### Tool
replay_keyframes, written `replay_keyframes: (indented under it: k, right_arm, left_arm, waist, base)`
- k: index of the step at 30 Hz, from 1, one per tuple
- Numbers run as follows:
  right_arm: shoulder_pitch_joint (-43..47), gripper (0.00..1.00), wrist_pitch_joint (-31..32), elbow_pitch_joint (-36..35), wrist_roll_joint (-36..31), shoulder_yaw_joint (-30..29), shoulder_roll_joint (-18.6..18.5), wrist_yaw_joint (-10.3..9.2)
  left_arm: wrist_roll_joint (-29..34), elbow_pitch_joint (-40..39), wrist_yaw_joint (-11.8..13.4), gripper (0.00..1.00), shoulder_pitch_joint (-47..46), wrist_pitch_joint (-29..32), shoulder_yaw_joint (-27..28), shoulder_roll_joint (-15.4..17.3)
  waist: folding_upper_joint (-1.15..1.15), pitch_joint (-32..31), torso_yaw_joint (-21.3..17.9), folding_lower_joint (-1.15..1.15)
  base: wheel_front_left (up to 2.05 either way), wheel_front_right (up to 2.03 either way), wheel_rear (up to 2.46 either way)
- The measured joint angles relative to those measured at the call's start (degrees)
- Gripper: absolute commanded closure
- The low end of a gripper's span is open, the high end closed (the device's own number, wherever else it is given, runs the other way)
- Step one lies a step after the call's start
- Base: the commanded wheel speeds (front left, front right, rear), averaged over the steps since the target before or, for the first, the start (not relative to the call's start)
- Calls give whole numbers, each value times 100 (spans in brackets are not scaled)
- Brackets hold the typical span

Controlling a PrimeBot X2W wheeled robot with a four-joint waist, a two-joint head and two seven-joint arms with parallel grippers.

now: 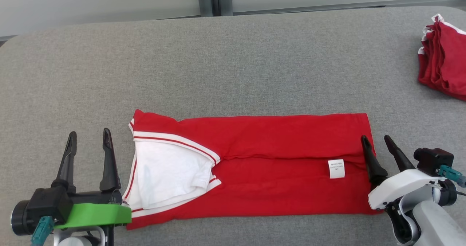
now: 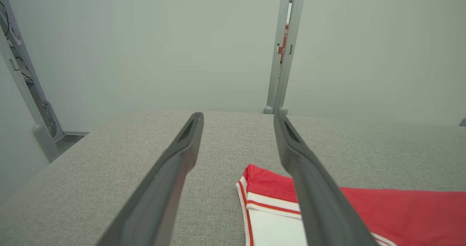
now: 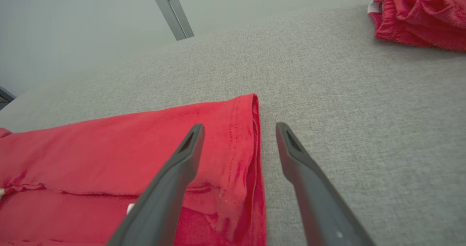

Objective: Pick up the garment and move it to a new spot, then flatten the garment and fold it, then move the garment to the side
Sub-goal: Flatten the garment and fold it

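Table [image 1: 233, 56]: grey woven fabric top, rounded corners.
Garment [image 1: 276, 187]: red knit, folded into long flat band, near middle of table. Long axis left-right; white-lined neck end with red-and-white striped trim toward left, stitched hem toward right.
Pile of clothes [image 1: 446, 56]: red, rumpled, white edging, far right, well apart from garment.
Left gripper [image 1: 89, 133]: dark tapered fingers spread wide, empty, just beside neck end.
Right gripper [image 1: 375, 137]: fingers spread wide, gripping nothing, straddling hem edge; contact unclear.
Label [image 1: 336, 168]: small white rectangle, on garment near hem.
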Motion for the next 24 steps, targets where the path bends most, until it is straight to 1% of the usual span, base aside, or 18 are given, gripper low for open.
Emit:
replay_keyframes:
  k: [6,15,16,17,18,19,24]
  right_arm:
    - [-30,0,0,404,52,54,166,0]
    - [-120,1,-14,928,100,156,365,0]
    - [-118,27,-22,946,146,155,397,-1]
    - [-113,65,-22,951,167,148,417,-2]
    - [-99,96,-23,969,171,149,442,-2]
    - [-75,100,-23,990,179,149,459,-2]
    - [-8,100,-23,1036,205,71,466,4]
  left_arm:
    - [387,31,-183,0,102,-1,420,-196]
    - [630,319,-397,0,107,0,563,-301]
    - [649,333,-409,0,106,0,557,-307]
    - [661,343,-411,0,106,0,558,-310]
    - [688,356,-419,0,105,-1,563,-312]
    - [689,359,-435,0,105,-1,575,-314]
    - [724,380,-454,0,107,0,625,-320]
  waist:
    - [0,3,48,0]
    - [0,22,118,0]
    - [0,18,134,0]
    - [0,12,145,0]
    - [0,1,152,0]
    - [0,-11,155,0]
    - [0,-46,114,0]
  base:
    - [0,0,0]
    - [0,0,0]
    - [0,0,0]
    - [0,0,0]
    - [0,0,0]
    - [0,0,0]
    - [0,0,0]
